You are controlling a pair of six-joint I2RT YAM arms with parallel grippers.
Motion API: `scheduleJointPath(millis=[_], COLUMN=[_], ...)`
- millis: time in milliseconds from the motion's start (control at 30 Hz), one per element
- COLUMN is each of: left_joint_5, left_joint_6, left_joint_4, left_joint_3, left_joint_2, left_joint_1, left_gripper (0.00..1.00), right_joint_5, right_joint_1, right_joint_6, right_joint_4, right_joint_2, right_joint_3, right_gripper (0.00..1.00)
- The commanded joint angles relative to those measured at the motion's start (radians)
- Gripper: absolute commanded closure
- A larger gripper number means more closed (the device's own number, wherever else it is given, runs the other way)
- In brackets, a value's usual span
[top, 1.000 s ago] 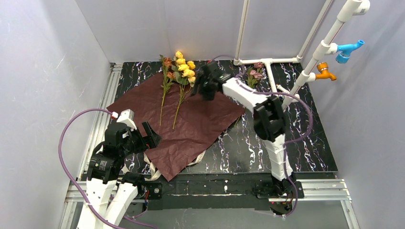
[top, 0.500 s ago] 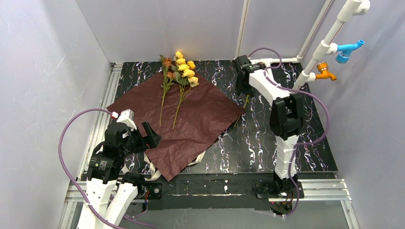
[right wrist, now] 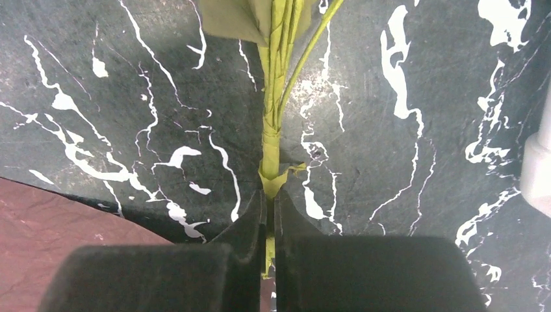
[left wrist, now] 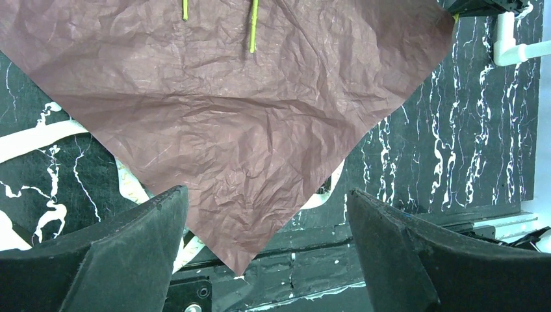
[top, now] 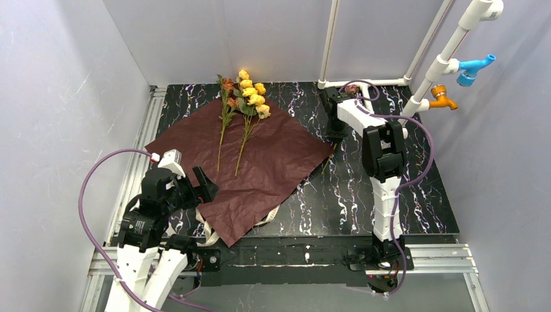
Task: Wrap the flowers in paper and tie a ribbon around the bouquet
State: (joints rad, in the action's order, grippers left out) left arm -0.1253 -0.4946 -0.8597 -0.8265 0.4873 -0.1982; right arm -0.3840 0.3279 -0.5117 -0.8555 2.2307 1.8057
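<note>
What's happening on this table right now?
The right gripper is shut on the green stem of a flower lying on the table beside the dark red paper. Two other flower sprays lie on the paper. The left gripper hangs open over its near corner, where the ribbon pokes out, untouched.

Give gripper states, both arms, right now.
Left gripper: open, holding nothing.
Right gripper: shut on a green flower stem.
</note>
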Motion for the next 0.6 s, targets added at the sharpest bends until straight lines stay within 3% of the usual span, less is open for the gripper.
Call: scheduleJointPath(millis=[0, 267, 567], left_joint_5=[0.012, 0.010, 0.007], left_joint_6=[0.002, 0.002, 0.001], left_joint_4=[0.008, 0.007, 0.008], left_joint_3=[0.006, 0.007, 0.006], left_joint_2=[-0.007, -0.003, -0.006], left_joint_1=[0.007, 0.008, 0.008], left_gripper=[0.09, 0.09, 0.09], right_joint_5=[-0.002, -0.023, 0.025], right_joint_1=[-0.005, 0.071, 0.254], right_joint_6=[0.005, 0.020, -0.016], right_joint_4=[-0.010, -0.042, -0.016], right_joint_2=[0.002, -0.156, -0.156], right_joint_3=[0.016, 0.178, 0.411], right_gripper=[0.99, 0.99, 0.99])
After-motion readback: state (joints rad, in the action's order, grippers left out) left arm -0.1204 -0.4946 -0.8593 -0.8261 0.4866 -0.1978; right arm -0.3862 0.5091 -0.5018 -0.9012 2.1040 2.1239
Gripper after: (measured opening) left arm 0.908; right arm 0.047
